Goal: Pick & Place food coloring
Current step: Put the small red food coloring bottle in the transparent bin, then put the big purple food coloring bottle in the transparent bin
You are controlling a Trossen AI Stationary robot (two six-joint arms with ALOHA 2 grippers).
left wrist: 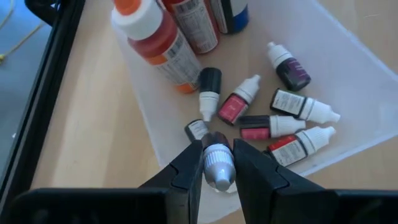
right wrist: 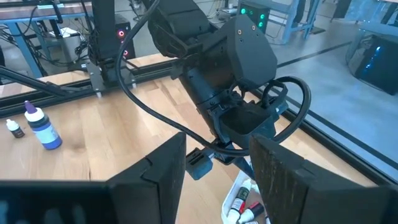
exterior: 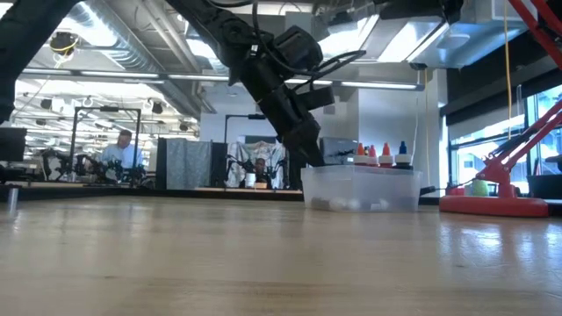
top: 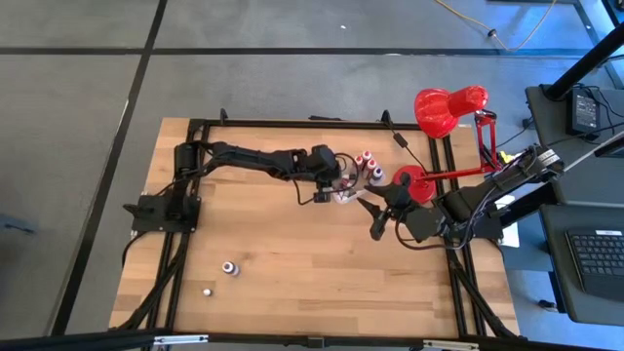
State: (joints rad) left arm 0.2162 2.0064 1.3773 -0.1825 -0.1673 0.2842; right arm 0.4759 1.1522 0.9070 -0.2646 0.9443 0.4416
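Observation:
Several tiny food coloring bottles [left wrist: 283,121], red, dark and whitish-capped, lie on the floor of a clear plastic tub [left wrist: 348,68]. The tub also shows in the high view [top: 347,193] and the low view [exterior: 360,190]. My left gripper [left wrist: 217,163] reaches down into the tub's corner and is shut on one small bottle with a grey-white cap [left wrist: 217,168]. My right gripper [right wrist: 217,177] is open and empty, hovering just right of the tub [top: 375,222]. Two more small bottles [top: 230,267] stand on the table at the near left. My left gripper pinches the small bottle between its two fingers [left wrist: 186,171], which come from above, slanting down into the tub. The bottle's grey-white cap end [left wrist: 217,177] sticks out toward the wrist. Its body is hidden between the fingers. I cannot tell whether it touches the tub floor.
Taller bottles with orange, red and blue caps [exterior: 379,154] stand at the tub's far side [top: 369,164]. A red desk lamp [top: 444,107] stands with its base [exterior: 496,205] right of the tub. The wooden table [top: 292,253] lies mostly bare toward the near left.

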